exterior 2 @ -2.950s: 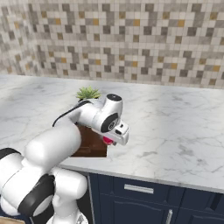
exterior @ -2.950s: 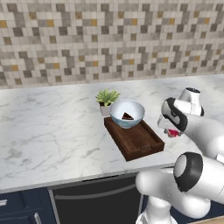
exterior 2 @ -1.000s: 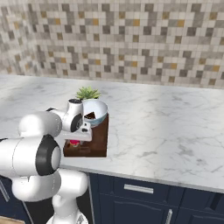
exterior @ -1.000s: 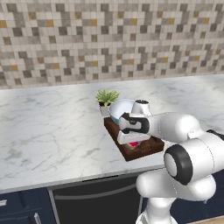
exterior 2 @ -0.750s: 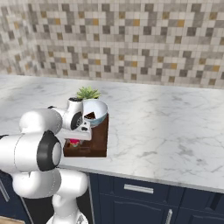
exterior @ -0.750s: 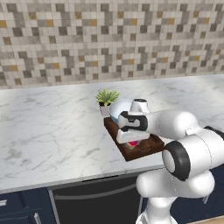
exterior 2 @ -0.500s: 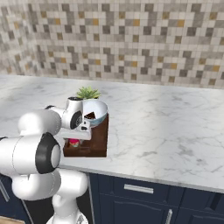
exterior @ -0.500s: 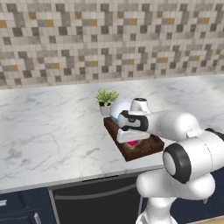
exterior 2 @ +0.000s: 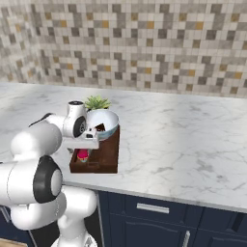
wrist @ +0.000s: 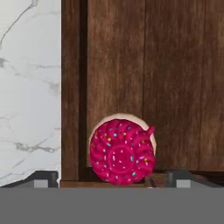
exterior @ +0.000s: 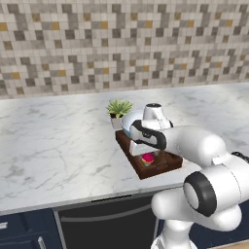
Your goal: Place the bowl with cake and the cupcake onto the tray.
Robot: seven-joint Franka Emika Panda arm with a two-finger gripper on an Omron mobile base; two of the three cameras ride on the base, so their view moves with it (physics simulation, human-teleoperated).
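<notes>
Tray (exterior: 160, 167) sits on the marble table (exterior: 58, 146), near the front edge, long axis running near to far. Dark brown wood, raised rim.

Cupcake (exterior: 147, 158) stands upright inside the tray at its near end, pink-red top up. In the hand view the cupcake (wrist: 122, 153) is seen from straight above: swirled pink top with coloured sprinkles, pale wrapper edge showing around it, tucked close against the tray's raised edge (wrist: 72, 87), marble beyond that edge.

Bowl (exterior 2: 103, 124) rests on the far end of the tray, white inside, light blue outside. Cake (exterior 2: 100, 128), a dark wedge, lies inside the bowl. In the left base view the bowl (exterior: 128, 120) is largely hidden behind the robot's hand.

Gripper (wrist: 113, 178) hangs directly over the cupcake, fingers spread wide, one dark tip (wrist: 41, 178) on each side of it and apart from it; nothing pinched. In the left base view the gripper (exterior: 146, 149) is just above the cupcake.

Small potted plant (exterior: 118, 110) stands on the table just beyond the tray's far end, beside the bowl. Tiled backsplash (exterior: 121, 44) behind.
</notes>
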